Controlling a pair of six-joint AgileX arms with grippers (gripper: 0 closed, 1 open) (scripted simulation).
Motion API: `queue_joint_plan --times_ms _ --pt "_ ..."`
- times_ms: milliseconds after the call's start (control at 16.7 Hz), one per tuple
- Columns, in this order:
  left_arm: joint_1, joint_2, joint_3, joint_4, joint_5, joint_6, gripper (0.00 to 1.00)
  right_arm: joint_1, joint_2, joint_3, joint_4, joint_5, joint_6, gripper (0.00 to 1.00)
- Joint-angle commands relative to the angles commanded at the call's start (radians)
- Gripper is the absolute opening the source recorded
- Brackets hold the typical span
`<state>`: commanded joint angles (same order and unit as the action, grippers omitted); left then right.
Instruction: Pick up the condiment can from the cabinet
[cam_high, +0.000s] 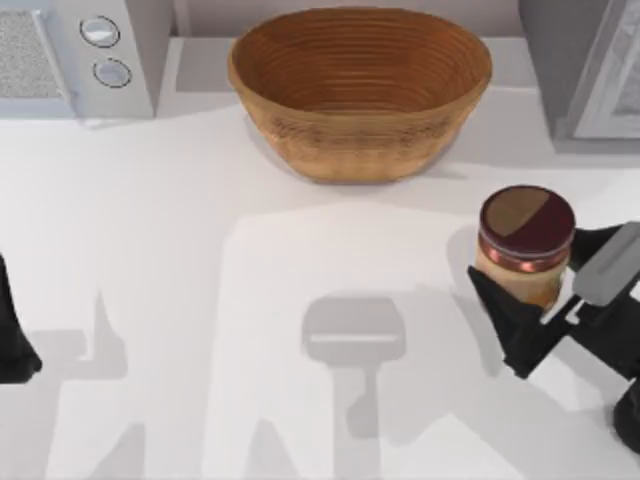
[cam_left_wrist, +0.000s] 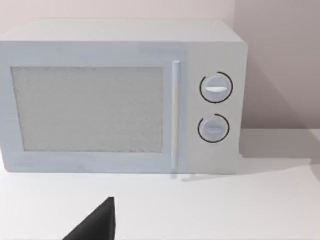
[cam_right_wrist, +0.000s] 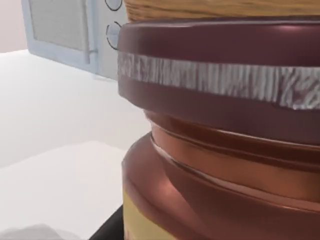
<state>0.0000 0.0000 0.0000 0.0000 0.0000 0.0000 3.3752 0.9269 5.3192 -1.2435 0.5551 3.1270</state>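
The counter (cam_high: 200, 300) is carrying everything in the scene except the condiment can. Largest item on it: a white microwave (cam_left_wrist: 120, 95), sitting far off from the right pincer (cam_high: 545, 290), at the back left corner. Next in size, a woven basket (cam_high: 360, 90) is standing behind the right pincer and toward the counter's middle, apart from it.

The condiment can (cam_high: 526, 245) is upright above the counter at the right side, directly between the right pincer's dark fingers (cam_high: 510, 320). The right wrist view is looking at the can's maroon lid and coppery collar from very close, so the can is sitting deep in the pincer's reach. The fingers are flanking the can's tan body; they appear to be clamping on it, though actual contact on the far side is hidden.

The left pincer (cam_high: 15, 350) is idling well away at the counter's left edge; cannot tell whether its fingers are apart or together.

Step judged in hand: lifting the can. Next move calls for a firm hold, and a further straight vertical lift, keeping the can upright and away from the basket.
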Motion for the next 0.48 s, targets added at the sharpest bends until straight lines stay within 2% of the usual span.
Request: queue_joint_plan --times_ms 480 --pt "0.000 0.000 0.000 0.000 0.000 0.000 1.00 0.000 0.000 0.000 0.000 0.000 0.000 0.98"
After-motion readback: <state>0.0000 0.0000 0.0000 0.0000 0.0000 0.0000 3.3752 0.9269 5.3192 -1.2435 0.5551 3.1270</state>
